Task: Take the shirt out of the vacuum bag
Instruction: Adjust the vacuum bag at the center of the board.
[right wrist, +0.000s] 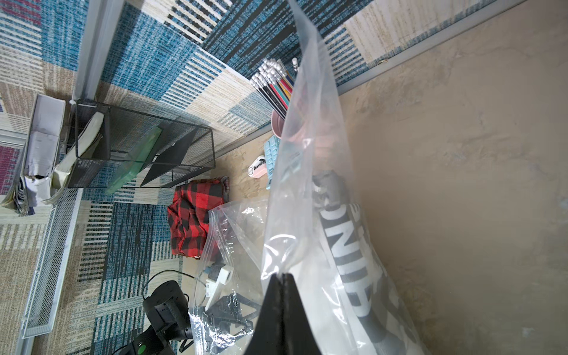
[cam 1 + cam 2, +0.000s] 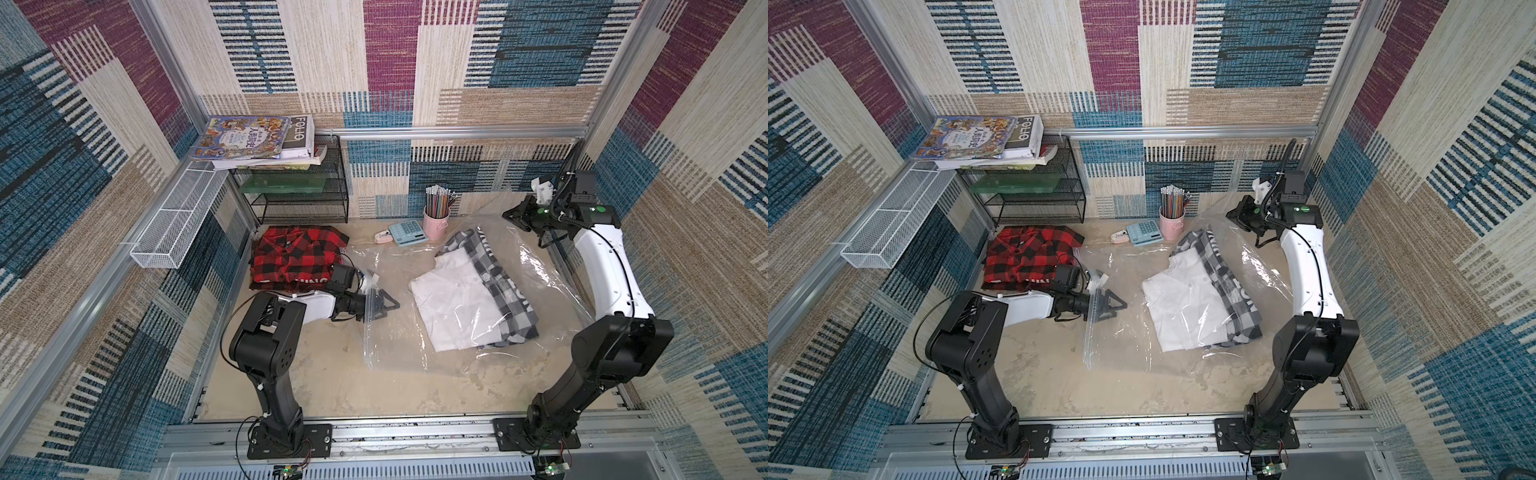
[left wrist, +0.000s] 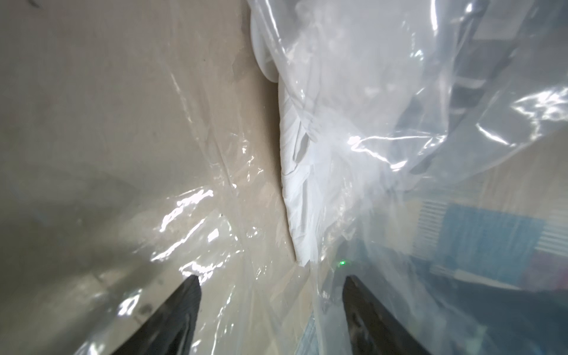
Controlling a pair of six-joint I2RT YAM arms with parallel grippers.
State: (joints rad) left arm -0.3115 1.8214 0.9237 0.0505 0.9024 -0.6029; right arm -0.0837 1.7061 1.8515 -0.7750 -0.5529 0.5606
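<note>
The vacuum bag (image 2: 399, 345) lies on the surface (image 2: 332, 386) with a white shirt (image 2: 453, 299) inside; the left end effector (image 2: 388, 306) sits in its open mouth.

- blk mesh rack (image 2: 305, 210), open shelves
- stack of books/mags (image 2: 253, 139) on top of rack
- green flat item (image 2: 282, 183) on rack's upper shelf
- white mesh basket (image 2: 178, 216) on wall, L of rack
- red/blk plaid shirt (image 2: 297, 255), folded, just in front of rack
- pink cup (image 2: 435, 220) w/ pencils (image 2: 440, 199), R of rack, well apart
- blue calculator (image 2: 409, 232) + small white/pink gadget (image 2: 381, 237), btwn rack & cup, nr cup
</note>
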